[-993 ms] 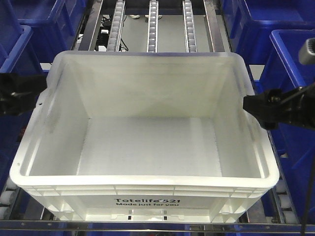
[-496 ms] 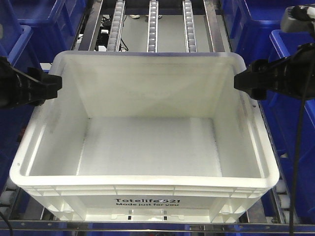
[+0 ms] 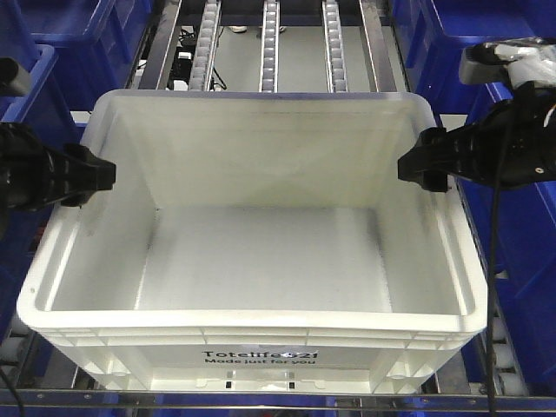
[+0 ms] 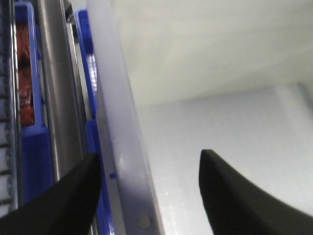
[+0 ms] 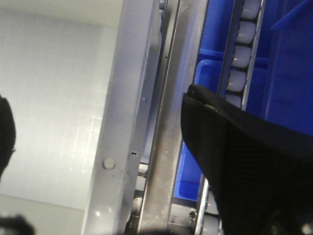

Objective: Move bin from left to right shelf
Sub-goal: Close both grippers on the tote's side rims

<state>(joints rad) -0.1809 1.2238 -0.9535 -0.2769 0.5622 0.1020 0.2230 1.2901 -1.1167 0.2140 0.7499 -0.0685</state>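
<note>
Now, with the left gripper [image 3: 100, 174] and right gripper [image 3: 410, 167] spread wide astride the side walls of the bin [image 3: 252, 323], we should close both evenly before lifting.

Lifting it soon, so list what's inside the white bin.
Nothing loose in the bin: bare white floor and walls. The left gripper and right gripper each hang one finger inside. The near wall's inner face is hidden.

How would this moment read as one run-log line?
bin: empty, on rack | left gripper: open, astride left rim | right gripper: open, astride right rim
</note>
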